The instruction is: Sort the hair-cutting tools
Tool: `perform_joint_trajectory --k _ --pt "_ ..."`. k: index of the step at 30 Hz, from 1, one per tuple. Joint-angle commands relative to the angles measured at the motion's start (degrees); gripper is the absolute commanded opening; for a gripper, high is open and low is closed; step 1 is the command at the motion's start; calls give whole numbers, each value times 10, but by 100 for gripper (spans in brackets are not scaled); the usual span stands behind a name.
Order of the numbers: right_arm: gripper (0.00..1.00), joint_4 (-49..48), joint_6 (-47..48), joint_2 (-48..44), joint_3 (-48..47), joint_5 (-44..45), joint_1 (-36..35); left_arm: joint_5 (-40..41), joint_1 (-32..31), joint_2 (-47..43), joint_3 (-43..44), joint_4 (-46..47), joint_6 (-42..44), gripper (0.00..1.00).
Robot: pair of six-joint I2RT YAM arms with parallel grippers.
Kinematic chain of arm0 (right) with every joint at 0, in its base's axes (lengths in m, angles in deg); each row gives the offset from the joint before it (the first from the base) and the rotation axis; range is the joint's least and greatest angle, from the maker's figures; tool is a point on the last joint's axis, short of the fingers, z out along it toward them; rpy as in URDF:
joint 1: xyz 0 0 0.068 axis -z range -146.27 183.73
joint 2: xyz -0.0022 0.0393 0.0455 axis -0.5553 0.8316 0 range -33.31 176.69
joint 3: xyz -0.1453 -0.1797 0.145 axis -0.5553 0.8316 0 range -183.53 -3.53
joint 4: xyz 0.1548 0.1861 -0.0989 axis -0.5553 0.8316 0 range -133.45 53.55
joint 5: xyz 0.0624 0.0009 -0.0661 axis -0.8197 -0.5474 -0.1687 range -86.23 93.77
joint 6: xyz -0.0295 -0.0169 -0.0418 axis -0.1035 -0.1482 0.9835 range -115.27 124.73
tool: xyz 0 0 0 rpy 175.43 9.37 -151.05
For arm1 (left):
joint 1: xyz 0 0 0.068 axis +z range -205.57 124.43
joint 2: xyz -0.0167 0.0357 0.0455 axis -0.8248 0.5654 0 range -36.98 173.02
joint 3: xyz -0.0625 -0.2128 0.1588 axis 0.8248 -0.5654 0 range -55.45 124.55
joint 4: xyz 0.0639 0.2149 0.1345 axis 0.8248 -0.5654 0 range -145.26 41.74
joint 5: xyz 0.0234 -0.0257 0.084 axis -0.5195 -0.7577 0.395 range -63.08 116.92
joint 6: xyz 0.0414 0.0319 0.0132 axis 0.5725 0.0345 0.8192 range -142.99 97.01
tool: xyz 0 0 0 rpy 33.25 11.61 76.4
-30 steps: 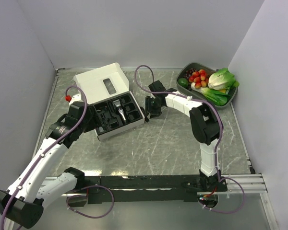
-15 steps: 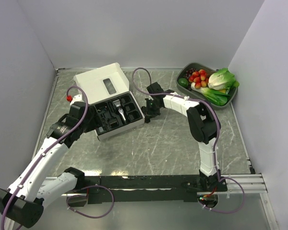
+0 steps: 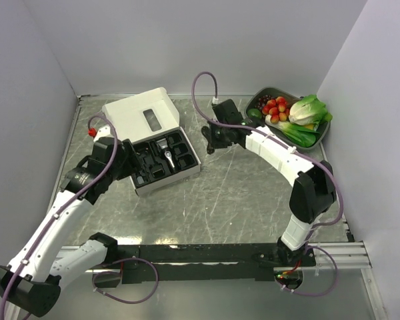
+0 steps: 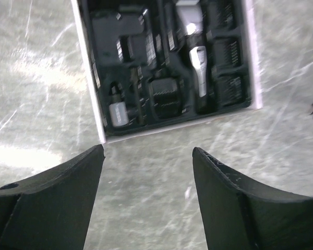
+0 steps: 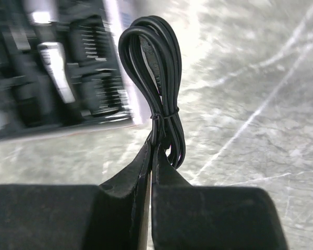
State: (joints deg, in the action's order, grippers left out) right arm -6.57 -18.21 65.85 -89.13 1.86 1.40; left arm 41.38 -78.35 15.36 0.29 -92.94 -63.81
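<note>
Clipper [image 4: 198, 70] in tray [image 4: 146, 124], cord [image 5: 169, 125] in right pincer [image 5: 152, 151]

No text, brand, number or sign could be read in any view. The open white cardboard lid [image 3: 141, 115], at the upper left of the overhead frame, carried a small grey rectangular patch, too small to show any lettering. The silver-and-black hair clipper [image 4: 198, 73], lying in the black moulded plastic tray [image 4: 167, 52] in the upper middle of the left wrist frame, showed no legible marking. In the right wrist frame, the coiled black cable [image 5: 169, 78] at centre bore no readable print, and the tray at the upper left was blurred.
</note>
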Motion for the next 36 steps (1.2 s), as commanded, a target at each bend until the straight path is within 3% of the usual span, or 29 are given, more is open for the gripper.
perform_joint_trajectory --k 1,3,7,13,17,20,27,36 --pt "0 -1 1 -20 -57 -69 -24 -7 0 -19 59 3 -17 78" --pt "0 -26 -35 0 -82 -111 -29 -16 0 -28 69 3 -25 81" --pt "0 -59 -76 46 -147 -172 -54 -38 0 -47 69 9 -28 99" --pt "0 -110 -156 122 -216 -209 -91 -47 0 -73 72 -4 -24 96" --pt "0 -219 -289 146 -185 -230 -100 -58 0 -93 73 -6 -30 97" --pt "0 -290 -353 163 -168 -212 -112 -71 0 -103 67 0 -31 97" --pt "0 -315 -412 220 -205 -140 -141 -65 0 -113 73 -22 -26 97" --pt "0 -279 -470 271 -239 -46 -168 -72 0 -128 68 -40 -29 97"
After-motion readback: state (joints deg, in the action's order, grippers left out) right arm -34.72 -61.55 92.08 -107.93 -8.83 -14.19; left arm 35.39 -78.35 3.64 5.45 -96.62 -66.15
